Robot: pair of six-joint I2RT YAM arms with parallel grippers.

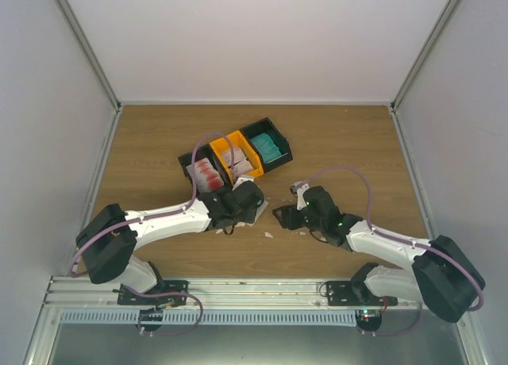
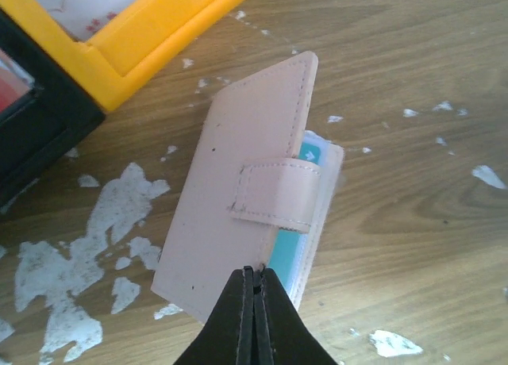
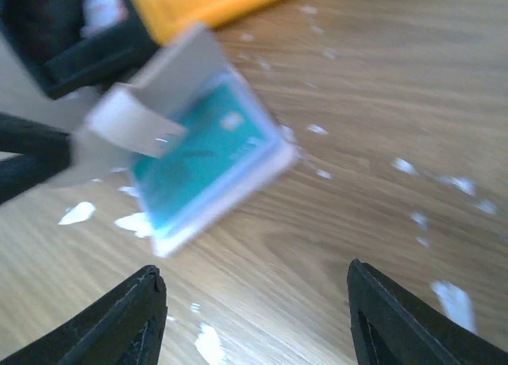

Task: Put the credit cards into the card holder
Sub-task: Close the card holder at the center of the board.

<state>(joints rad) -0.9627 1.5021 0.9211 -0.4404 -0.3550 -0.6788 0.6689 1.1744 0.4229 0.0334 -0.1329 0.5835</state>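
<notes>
The beige card holder (image 2: pixel 238 174) lies on the wood in front of the bins, its tab clasp (image 2: pixel 274 194) across the cover. A teal credit card (image 2: pixel 287 254) shows inside it along the open edge. My left gripper (image 2: pixel 254 290) is shut on the near edge of the cover. In the right wrist view the cover (image 3: pixel 171 75) stands lifted over the teal card (image 3: pixel 206 159), with the left gripper's fingers (image 3: pixel 28 163) at its left. My right gripper (image 3: pixel 254 301) is open just short of the holder, nothing between its fingers. From above, the holder (image 1: pixel 259 213) is mostly hidden under the left gripper (image 1: pixel 238 205).
Behind the holder sits a joined black-orange-black bin set (image 1: pixel 238 136); its right compartment holds teal cards (image 1: pixel 270 149), its left one red-and-white cards (image 1: pixel 208 172). Small white scraps (image 2: pixel 119 206) dot the wood. The right gripper (image 1: pixel 284 216) is just right of the holder.
</notes>
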